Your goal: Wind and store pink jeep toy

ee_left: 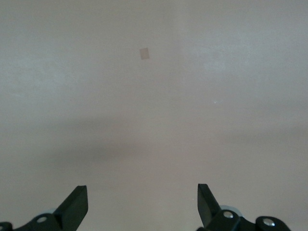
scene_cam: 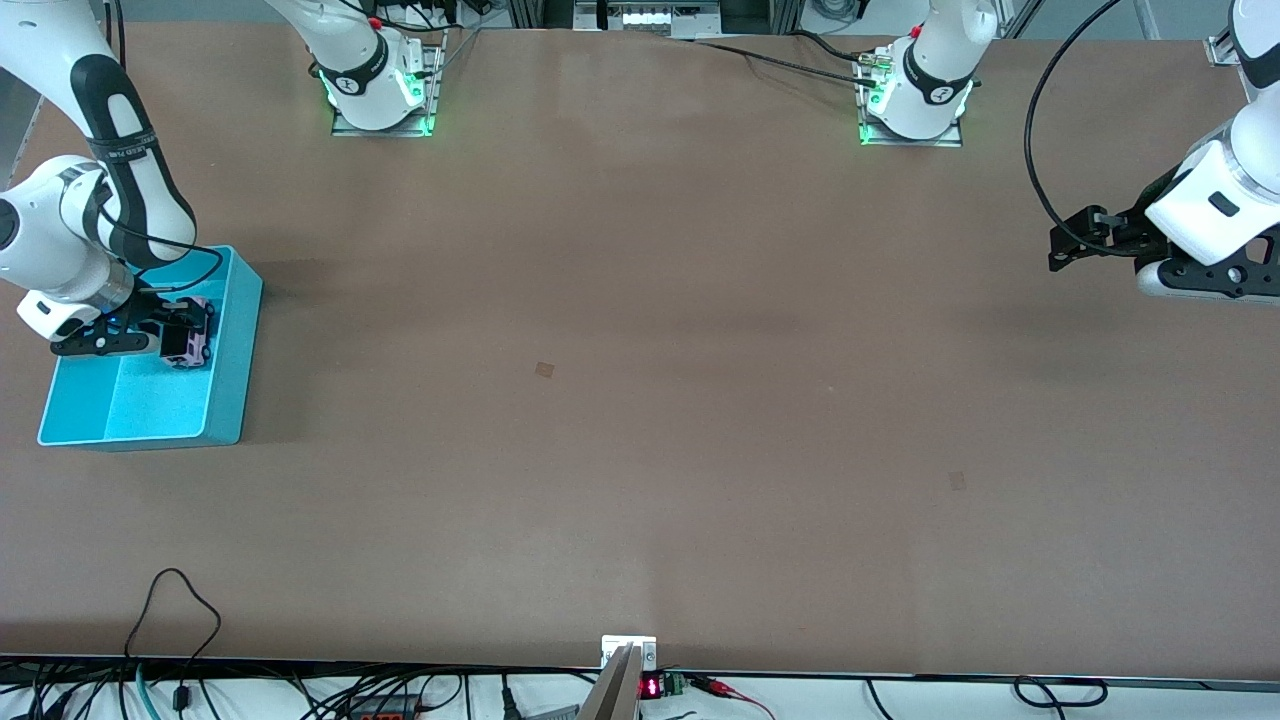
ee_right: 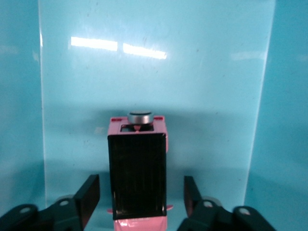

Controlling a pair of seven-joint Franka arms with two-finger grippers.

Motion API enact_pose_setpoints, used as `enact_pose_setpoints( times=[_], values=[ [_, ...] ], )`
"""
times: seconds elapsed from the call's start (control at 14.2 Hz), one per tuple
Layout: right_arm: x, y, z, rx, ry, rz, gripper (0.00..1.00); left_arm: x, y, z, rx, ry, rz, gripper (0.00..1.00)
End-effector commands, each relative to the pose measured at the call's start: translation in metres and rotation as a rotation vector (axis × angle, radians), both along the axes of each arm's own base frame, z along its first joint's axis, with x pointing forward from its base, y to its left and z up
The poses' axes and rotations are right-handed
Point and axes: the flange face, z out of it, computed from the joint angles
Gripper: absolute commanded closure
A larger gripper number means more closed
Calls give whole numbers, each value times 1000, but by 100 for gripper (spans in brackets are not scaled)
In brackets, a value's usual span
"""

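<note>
Here the pink jeep toy (ee_right: 137, 178) is seen inside the blue bin (scene_cam: 225, 400) at the right arm's end of the desk (scene_cam: 640, 400); the right gripper (scene_cam: 185, 335) sits over it, jaws apart with gaps either side; the left gripper (scene_cam: 1075, 240) waits over bare desk, jaws spread wide.

Pink jeep toy (ee_right: 137, 178) in the bin (scene_cam: 228, 400) at the right arm's table end.
</note>
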Motion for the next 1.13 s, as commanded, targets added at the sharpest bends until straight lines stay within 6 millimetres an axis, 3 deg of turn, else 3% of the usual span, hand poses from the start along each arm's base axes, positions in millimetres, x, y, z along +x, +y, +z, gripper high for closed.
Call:
enact_pose_setpoints(
  times=[0.0, 0.14, 0.57, 0.71, 0.85, 1.06],
  values=[
    [15, 2, 27, 2, -44, 9, 0, -4, -1, 5, -12, 4, 3, 0],
    [19, 15, 48, 27, -36, 23, 0, -5, -1, 6, -12, 2, 3, 0],
    [54, 64, 156, 71, -57, 110, 0, -5, -1, 6, -12, 4, 3, 0],
    [70, 95, 196, 99, -29, 135, 0, -5, 0, 6, -12, 8, 5, 0],
    [78, 122, 231, 117, -26, 30, 0, -5, 0, 6, -12, 8, 3, 0],
    [72, 169, 275, 137, -32, -6, 0, -5, 0, 6, -12, 7, 5, 0]
  ],
)
